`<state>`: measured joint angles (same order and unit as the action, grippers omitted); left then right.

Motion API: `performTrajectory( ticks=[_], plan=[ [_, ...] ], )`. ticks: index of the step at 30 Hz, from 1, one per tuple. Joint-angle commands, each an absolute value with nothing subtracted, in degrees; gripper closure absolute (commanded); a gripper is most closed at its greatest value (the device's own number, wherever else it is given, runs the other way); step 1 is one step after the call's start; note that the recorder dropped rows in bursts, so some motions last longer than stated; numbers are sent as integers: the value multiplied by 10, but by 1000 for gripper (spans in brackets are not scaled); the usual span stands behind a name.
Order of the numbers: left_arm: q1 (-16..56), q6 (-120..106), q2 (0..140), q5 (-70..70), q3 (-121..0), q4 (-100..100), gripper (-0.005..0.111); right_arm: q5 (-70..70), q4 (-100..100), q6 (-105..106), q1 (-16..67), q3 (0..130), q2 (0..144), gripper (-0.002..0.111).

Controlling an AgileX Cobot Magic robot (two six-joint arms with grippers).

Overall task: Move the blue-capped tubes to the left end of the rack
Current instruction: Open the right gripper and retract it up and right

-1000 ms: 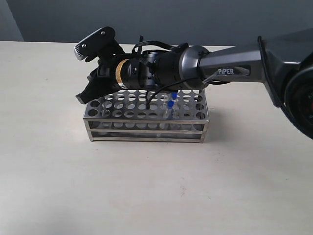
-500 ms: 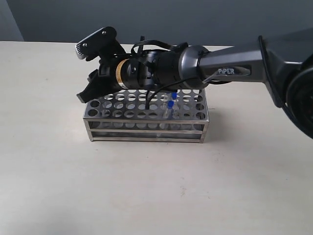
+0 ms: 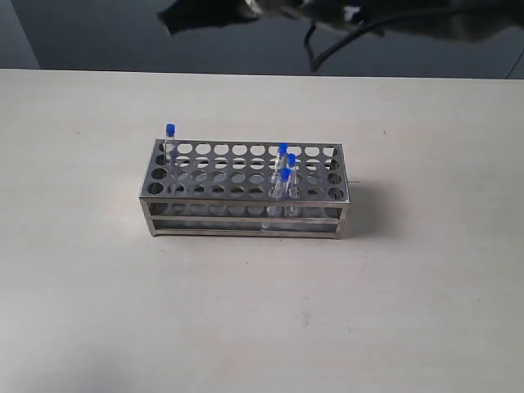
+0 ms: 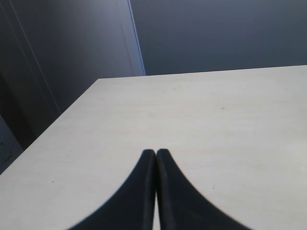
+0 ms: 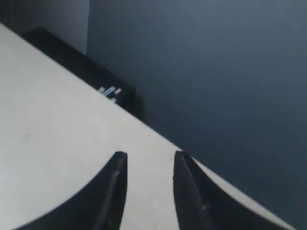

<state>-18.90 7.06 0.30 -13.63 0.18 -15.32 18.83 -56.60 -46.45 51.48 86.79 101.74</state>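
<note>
My left jaws are pressed tight together with nothing between them, parked over bare bench (image 4: 230,124). Neither the rack nor any tube shows near them in the left wrist view, so I judge this arm is idling out of the way because the job needs only one arm at a time.

The rack (image 3: 246,221) sits on the bench well below and apart from my right jaws. One blue-capped tube (image 3: 170,133) stands upright in the back corner hole at the rack's left end, free of any grip. That hole is as far left as a tube can go, which is the reason it belongs there and leaves the neighbouring holes open for the others.

Further right, three blue-capped tubes (image 3: 285,175) stand clustered in adjoining holes right of the rack's middle, close to each other and leaning a little. They are not yet at the left end, so I judge the task about a quarter done.

My right arm (image 3: 409,18) is only a dark blur along the top of the exterior view, high above the rack. Its wrist view shows the right jaws spread apart and empty, looking across bench and dark wall, no tube in sight. Spread jaws suit the next pick: I would bring them down over the cluster and take an outer tube, since the tight spacing risks nudging a neighbour.
</note>
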Motion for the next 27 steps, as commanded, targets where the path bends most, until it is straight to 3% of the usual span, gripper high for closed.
performTrajectory(
  ticks=[1,4,8,12,16,18,23,27],
  plan=[
    [-187,73,0,-133,0,-155,106,243,-569,-465,513,871,933,75],
    [-187,73,0,-133,0,-155,106,329,-554,-450,513,866,867,75],
    [-187,73,0,-133,0,-155,106,302,-552,-448,514,731,727,79],
    [-187,73,0,-133,0,-155,106,248,-537,-522,514,508,578,105],
    [-187,73,0,-133,0,-155,106,126,-502,-540,514,351,545,108],
    [-187,73,0,-133,0,-155,106,31,-510,-540,514,329,554,98],
    [-187,73,0,-133,0,-155,106,73,-560,-536,514,336,581,65],
    [-187,73,0,-133,0,-155,106,105,-633,-548,513,336,610,62]
  ],
)
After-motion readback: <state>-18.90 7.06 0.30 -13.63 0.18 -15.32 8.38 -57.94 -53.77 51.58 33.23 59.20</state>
